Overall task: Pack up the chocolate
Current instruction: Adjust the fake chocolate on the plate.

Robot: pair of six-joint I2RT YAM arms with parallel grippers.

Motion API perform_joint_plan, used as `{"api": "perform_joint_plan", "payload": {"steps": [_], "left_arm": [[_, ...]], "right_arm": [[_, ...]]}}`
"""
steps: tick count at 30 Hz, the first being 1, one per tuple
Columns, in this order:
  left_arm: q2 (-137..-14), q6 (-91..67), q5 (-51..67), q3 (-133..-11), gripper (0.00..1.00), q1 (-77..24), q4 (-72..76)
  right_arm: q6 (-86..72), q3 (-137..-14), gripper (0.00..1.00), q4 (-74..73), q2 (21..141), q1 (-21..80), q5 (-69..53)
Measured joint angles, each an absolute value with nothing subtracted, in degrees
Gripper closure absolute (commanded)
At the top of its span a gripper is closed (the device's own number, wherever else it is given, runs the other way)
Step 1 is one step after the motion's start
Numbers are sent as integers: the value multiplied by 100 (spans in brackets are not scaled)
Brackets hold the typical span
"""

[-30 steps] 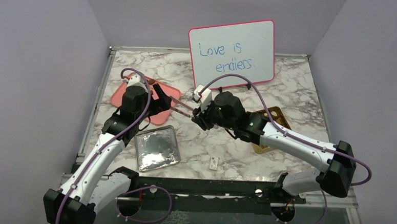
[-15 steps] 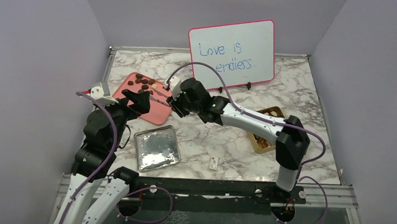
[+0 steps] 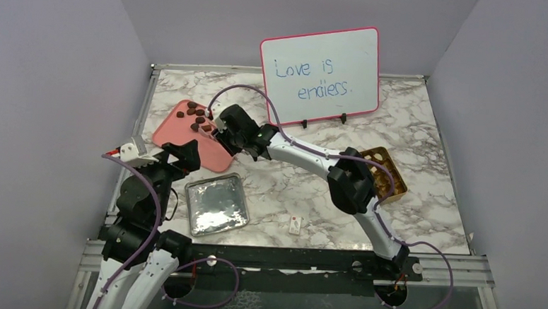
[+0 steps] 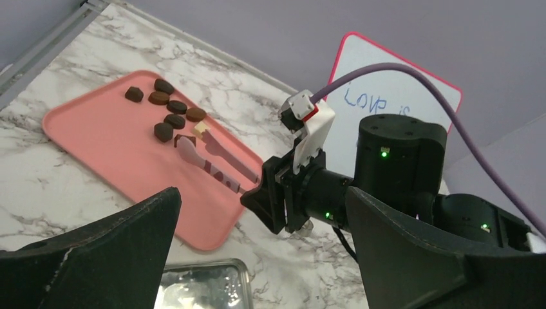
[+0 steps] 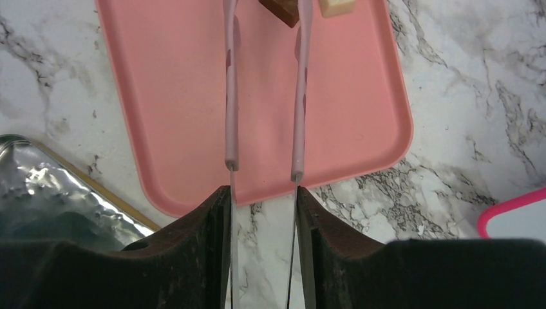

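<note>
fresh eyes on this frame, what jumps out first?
The right gripper reaches far across the table, clamping pink tongs whose tips are at a cluster of chocolate on the pink tray at the back left. Behind it stands a whiteboard reading "Love is endless." The left gripper hangs wide open at the tray's near edge.

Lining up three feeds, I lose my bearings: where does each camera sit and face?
Top external: above, behind the bases, looking down the marble table toward the whiteboard; both arms show.
Left wrist: faces across the pink tray and chocolate at the right gripper; its own open fingers frame it.
Right wrist: looks down its fingers along the pink tongs they hold.
Shared: all show the tray.
</note>
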State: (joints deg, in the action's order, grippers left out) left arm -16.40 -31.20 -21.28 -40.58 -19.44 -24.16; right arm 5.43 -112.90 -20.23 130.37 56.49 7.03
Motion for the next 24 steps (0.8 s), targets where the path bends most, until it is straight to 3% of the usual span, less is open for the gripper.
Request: {"api": "perform_joint_plan", "payload": {"steps": [24], "left_arm": [[-1549,-2904,-2366,-3865,1,-1944,-2539]], "right_arm": [[187,-12348,56,-2171,14011,5400,491]]}}
